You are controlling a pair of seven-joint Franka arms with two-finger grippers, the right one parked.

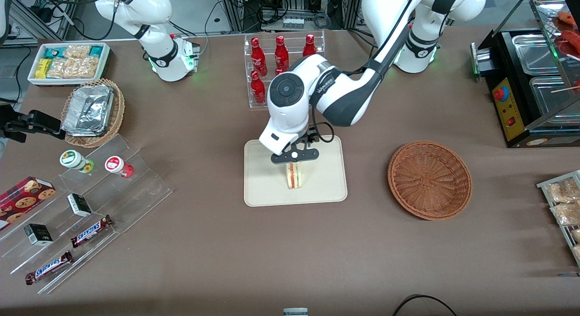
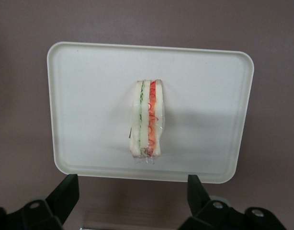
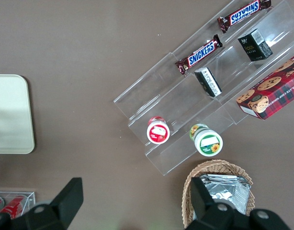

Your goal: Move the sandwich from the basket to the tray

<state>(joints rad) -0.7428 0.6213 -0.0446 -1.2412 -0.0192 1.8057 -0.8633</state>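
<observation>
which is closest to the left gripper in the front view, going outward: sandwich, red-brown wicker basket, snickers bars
Left gripper is open above the tray.
1. Sandwich, on the tray just under it.
2. Red-brown wicker basket, toward the working arm's end.
3. Snickers bars, toward the parked arm's end.

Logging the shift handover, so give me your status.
Gripper open above tray. Sandwich standing on tray, released. Basket empty. Nothing in the way.

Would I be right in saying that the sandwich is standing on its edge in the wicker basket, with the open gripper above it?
Not quite: the sandwich stands on the tray, as the left wrist view shows. The basket holds nothing. The gripper is indeed open above it.
</observation>
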